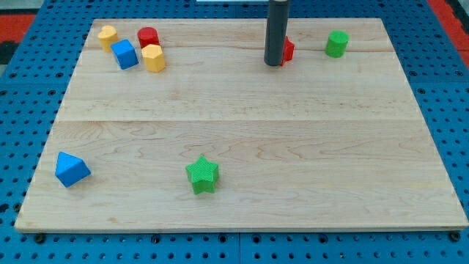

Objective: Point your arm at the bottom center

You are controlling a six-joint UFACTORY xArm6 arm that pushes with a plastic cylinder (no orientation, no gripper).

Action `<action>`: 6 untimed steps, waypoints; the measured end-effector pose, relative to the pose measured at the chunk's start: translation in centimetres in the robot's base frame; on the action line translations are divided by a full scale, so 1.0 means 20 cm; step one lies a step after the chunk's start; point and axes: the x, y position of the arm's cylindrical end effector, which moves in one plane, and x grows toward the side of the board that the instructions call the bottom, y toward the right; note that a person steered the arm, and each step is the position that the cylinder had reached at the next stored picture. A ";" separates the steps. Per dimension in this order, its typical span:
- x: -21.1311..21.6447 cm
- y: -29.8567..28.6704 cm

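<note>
Looks like a robotics lab or test bench, not a home. Signs: a pale wood surface point(242, 147) lies on a blue perforated base plate point(22, 81) w/ regular holes, typical for lab fixtures. A dark rod, my tip point(274, 64), hangs over small coloured plastic blocks, e.g. a green star point(202, 174).

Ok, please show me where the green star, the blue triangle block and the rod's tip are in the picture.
green star point(202, 174): camera view, middle of its top face.
blue triangle block point(70, 168): camera view, middle of its top face.
my tip point(273, 64): camera view, the rod's lower end, beside a red block.
</note>
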 end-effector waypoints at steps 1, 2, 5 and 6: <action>-0.05 -0.17; -0.12 0.17; 0.36 0.29; 0.79 0.47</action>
